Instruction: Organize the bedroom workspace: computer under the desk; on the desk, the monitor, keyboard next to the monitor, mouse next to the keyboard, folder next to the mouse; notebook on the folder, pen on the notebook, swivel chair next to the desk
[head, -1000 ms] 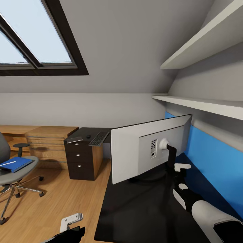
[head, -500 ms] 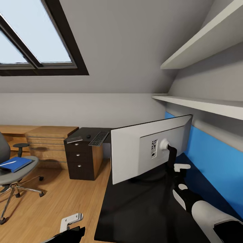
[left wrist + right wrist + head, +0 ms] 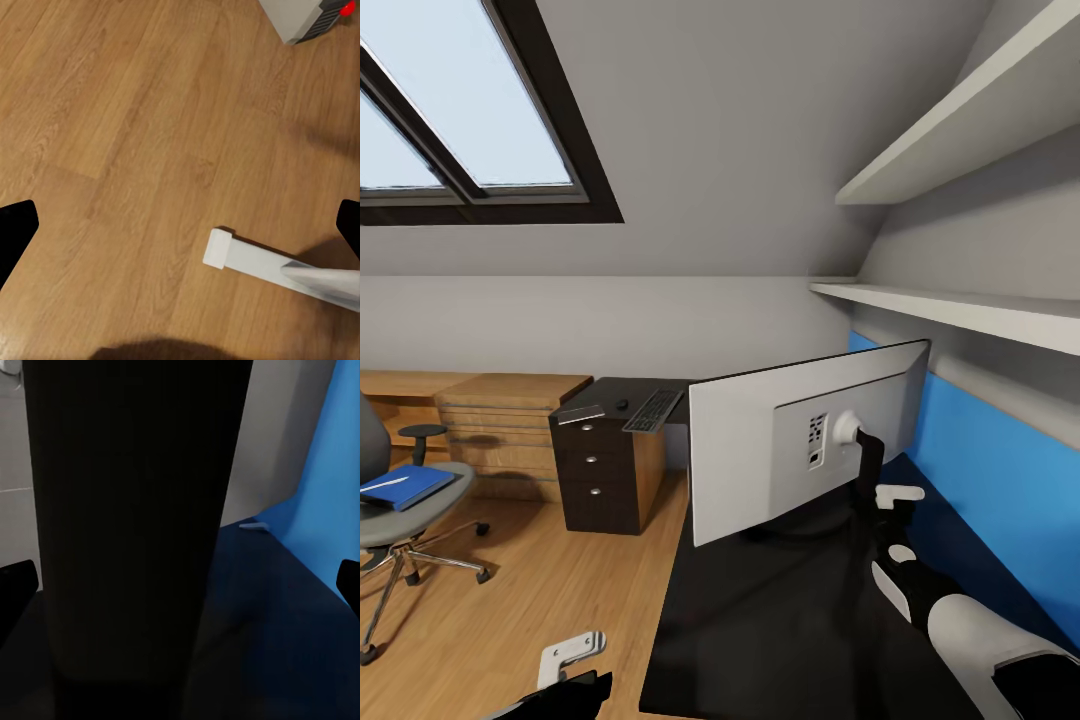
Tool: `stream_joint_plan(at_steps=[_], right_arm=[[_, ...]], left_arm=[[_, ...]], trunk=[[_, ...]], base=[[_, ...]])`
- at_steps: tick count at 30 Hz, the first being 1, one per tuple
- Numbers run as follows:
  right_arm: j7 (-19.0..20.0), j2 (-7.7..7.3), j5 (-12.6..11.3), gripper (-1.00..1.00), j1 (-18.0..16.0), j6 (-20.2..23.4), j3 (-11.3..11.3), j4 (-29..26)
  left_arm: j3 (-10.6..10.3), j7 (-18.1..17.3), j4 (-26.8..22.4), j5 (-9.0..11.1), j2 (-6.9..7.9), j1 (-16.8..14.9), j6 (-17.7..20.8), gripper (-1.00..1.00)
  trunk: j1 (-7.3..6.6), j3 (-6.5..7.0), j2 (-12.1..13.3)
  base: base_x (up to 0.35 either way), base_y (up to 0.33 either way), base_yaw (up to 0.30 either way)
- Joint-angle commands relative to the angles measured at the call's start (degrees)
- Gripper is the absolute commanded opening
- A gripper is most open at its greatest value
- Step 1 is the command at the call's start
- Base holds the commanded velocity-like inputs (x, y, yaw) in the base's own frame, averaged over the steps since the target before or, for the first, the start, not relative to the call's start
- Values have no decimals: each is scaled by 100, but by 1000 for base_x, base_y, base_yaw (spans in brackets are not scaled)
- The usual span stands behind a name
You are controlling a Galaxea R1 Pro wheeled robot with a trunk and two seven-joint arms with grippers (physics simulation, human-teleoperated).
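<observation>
The monitor (image 3: pixel 760 455) stands on the black desk (image 3: pixel 760 620) with its white back toward me. My right gripper (image 3: pixel 890 503) is just behind its black stand neck (image 3: pixel 135 532). In the right wrist view the neck lies between the wide-apart fingers of that open gripper (image 3: pixel 180 585). The keyboard (image 3: pixel 653 410), mouse (image 3: pixel 622 404) and dark notebook (image 3: pixel 582 413) lie on the desk's far wing. The blue folder (image 3: pixel 405 486) rests on the swivel chair (image 3: pixel 400 520) at the left. My left gripper (image 3: pixel 570 660) hangs open over the floor (image 3: pixel 180 232). A corner of the computer (image 3: pixel 300 19) shows near it.
A dark drawer unit (image 3: pixel 605 475) stands under the far wing, beside a light-wood shelf unit (image 3: pixel 510 420). Wall shelves (image 3: pixel 950 305) jut out above the blue back panel (image 3: pixel 990 470). A white desk leg (image 3: pixel 270 262) meets the wood floor. A short white stick (image 3: pixel 254 526) lies by the panel.
</observation>
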Motion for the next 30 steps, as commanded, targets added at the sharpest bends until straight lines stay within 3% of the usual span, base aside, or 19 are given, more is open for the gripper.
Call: stream_joint_plan(at_steps=[1,7,30], right_arm=[[-21,-4,-55,100,-4,-18,50,1],[-21,-4,-53,100,-4,-18,50,8],[-38,62,-77,100,-4,134,69,-95]], left_arm=[[5,42,-8,62,-4,-1,16,100],[5,42,-8,64,-4,-1,16,100],[5,48,-16,63,-4,-1,16,100]], trunk=[[0,-6,-3],[0,-6,-3],[0,-6,-3]], base=[[0,0,0],[-135,21,0],[-311,132,0]])
